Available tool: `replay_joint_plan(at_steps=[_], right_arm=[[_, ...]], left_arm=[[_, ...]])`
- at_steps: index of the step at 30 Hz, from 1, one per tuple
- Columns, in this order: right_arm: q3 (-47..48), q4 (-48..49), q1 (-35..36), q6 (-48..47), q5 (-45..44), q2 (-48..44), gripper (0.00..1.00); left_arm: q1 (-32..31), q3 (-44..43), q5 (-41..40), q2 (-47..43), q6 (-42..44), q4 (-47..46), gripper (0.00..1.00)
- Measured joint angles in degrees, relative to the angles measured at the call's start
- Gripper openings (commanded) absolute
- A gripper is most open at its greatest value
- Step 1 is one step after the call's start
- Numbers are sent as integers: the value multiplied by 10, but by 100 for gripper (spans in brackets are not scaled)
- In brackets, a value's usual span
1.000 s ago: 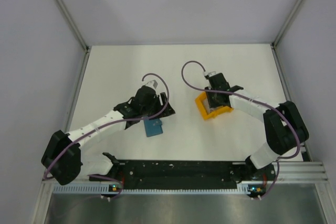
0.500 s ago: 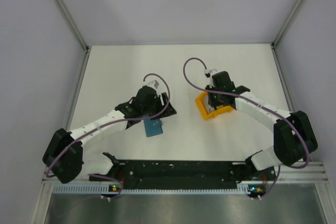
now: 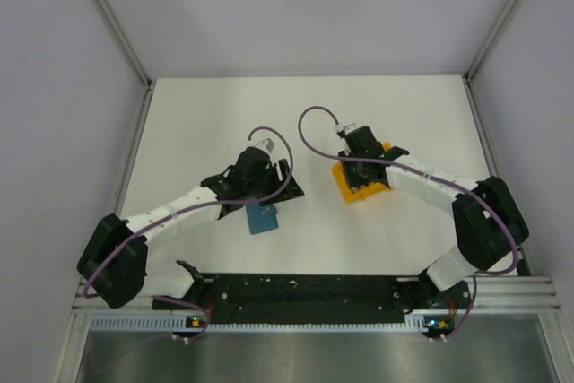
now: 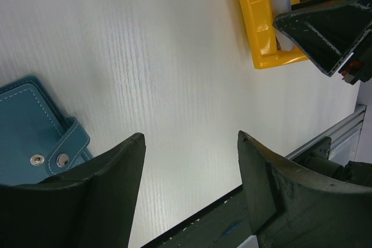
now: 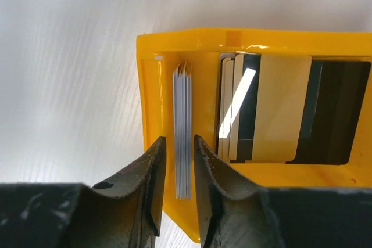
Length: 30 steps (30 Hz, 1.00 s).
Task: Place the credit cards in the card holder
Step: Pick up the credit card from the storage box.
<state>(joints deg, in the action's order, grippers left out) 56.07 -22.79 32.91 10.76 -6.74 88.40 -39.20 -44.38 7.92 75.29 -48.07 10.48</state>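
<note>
Two widely spread fingers of the left gripper [image 4: 190,143] hang over the white table [image 4: 145,56], holding nothing, with the teal card holder [image 4: 26,137] flat just left of them. Farther right, the right gripper [image 5: 179,143], nearly closed, straddles an upright stack of credit cards [image 5: 182,114] in the yellow tray [image 5: 150,114], a sliver of gap on each side. Other cards [image 5: 282,108] lie flat alongside.

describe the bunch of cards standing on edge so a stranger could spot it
Find the yellow tray right of centre on the white table. Inside it, against its wall, a thin bunch of pale-edged cards stands on edge between the right pincer's fingers. The neighbouring cards lie flat in an overlapping pile.
</note>
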Motion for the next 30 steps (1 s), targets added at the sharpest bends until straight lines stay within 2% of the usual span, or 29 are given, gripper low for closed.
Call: replay_joint_plan(at_steps=[9, 12, 14, 23, 30], right_arm=[[-1, -9, 0, 15, 45, 10, 44], [-1, -9, 0, 20, 56, 10, 44], [-1, -8, 0, 25, 62, 10, 49], [3, -5, -9, 30, 72, 52, 49], [5, -8, -11, 30, 84, 38, 49]], left_arm=[[0, 0, 2, 10, 0, -2, 68], [0, 0, 3, 15, 0, -2, 68], [0, 0, 3, 15, 0, -2, 68], [0, 0, 6, 15, 0, -2, 68], [0, 0, 7, 15, 0, -2, 68]])
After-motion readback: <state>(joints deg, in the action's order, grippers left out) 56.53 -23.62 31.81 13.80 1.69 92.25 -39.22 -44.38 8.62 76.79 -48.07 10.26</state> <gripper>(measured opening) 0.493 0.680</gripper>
